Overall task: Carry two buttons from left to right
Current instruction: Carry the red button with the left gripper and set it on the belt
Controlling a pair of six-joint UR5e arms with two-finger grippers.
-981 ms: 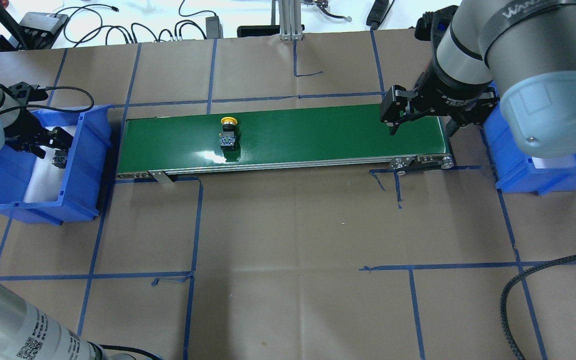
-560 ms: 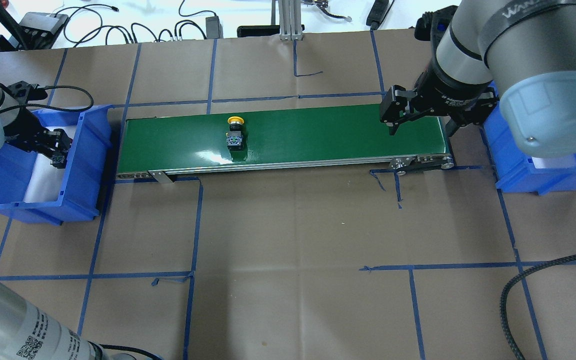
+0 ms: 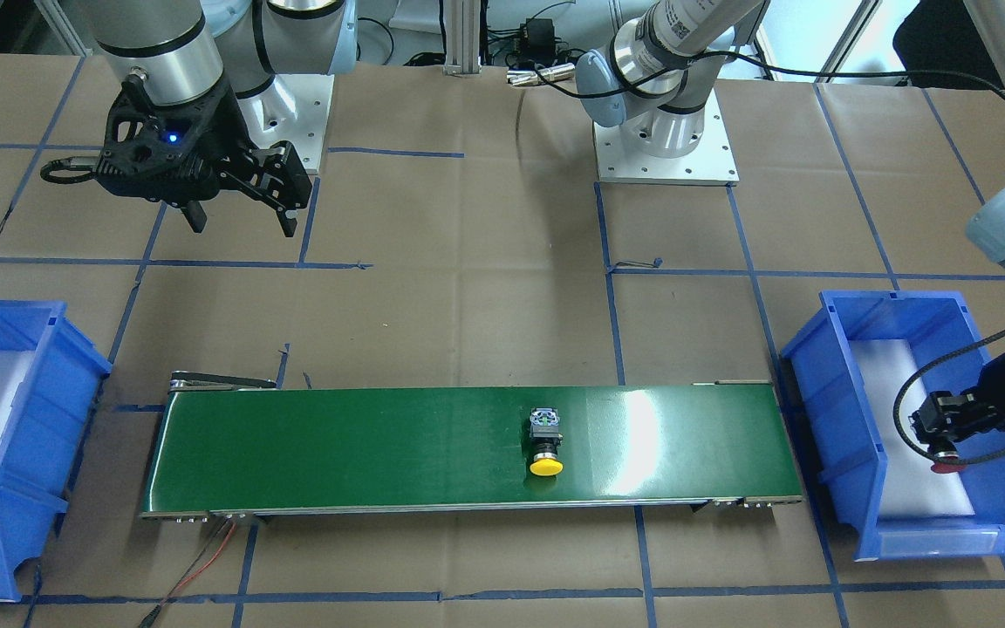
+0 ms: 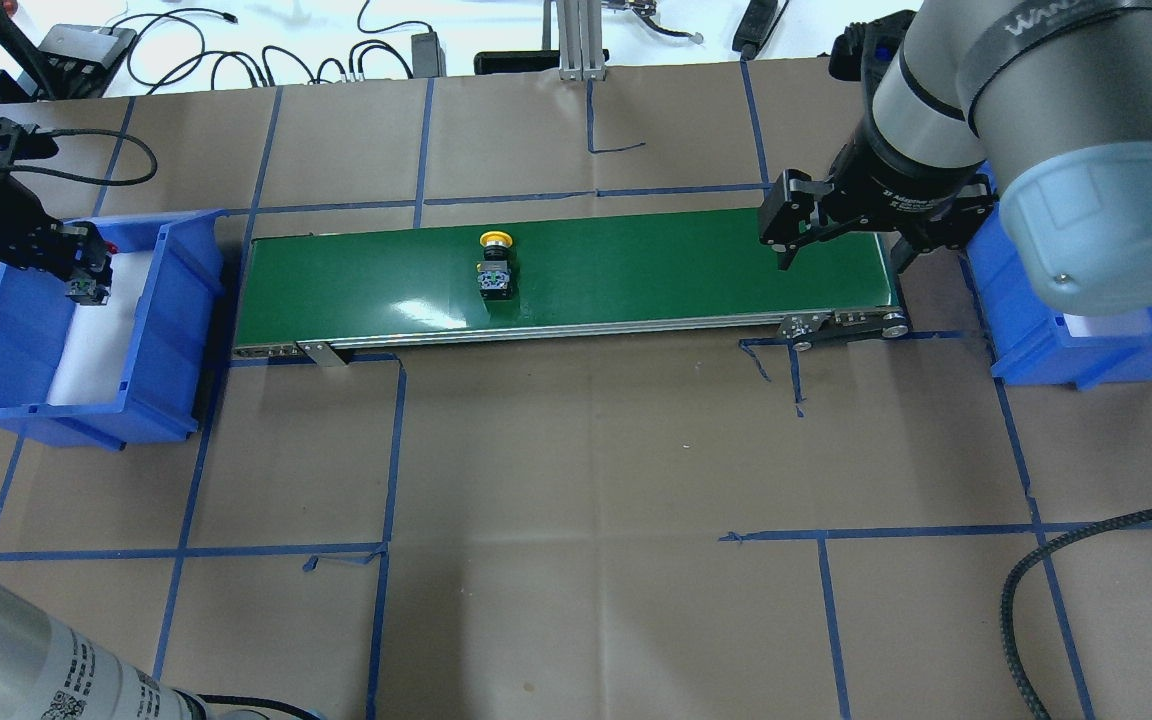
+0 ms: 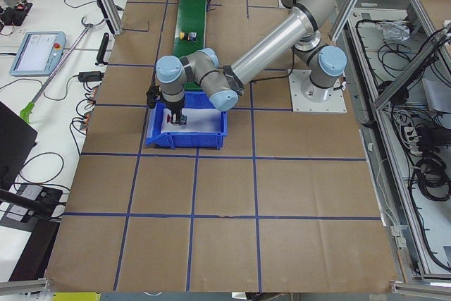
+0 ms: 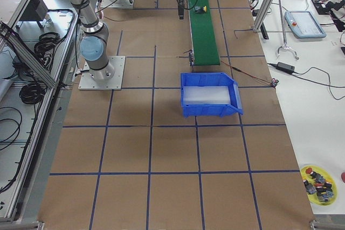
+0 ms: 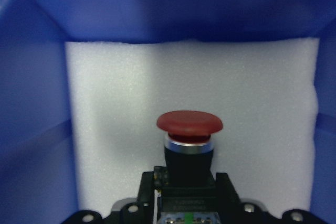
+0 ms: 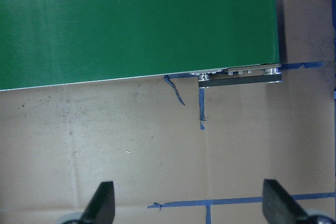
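The yellow button lies on its side on the green conveyor belt, near the middle; it also shows in the front view. My left gripper is shut on the red button by its black barrel. It holds the button above the white foam of the left blue bin; the red cap shows in the front view. My right gripper is open and empty, hanging over the paper beside the belt's right end; in its wrist view the fingers stand wide apart over brown paper.
A second blue bin with white foam stands past the belt's right end, partly under my right arm. Blue tape lines cross the brown table paper. Cables lie along the far edge. A black cable curls at the near right.
My left gripper has closed on the red button, risen a little and shifted toward the far side. The yellow button has travelled right along the belt. The right arm has not moved.
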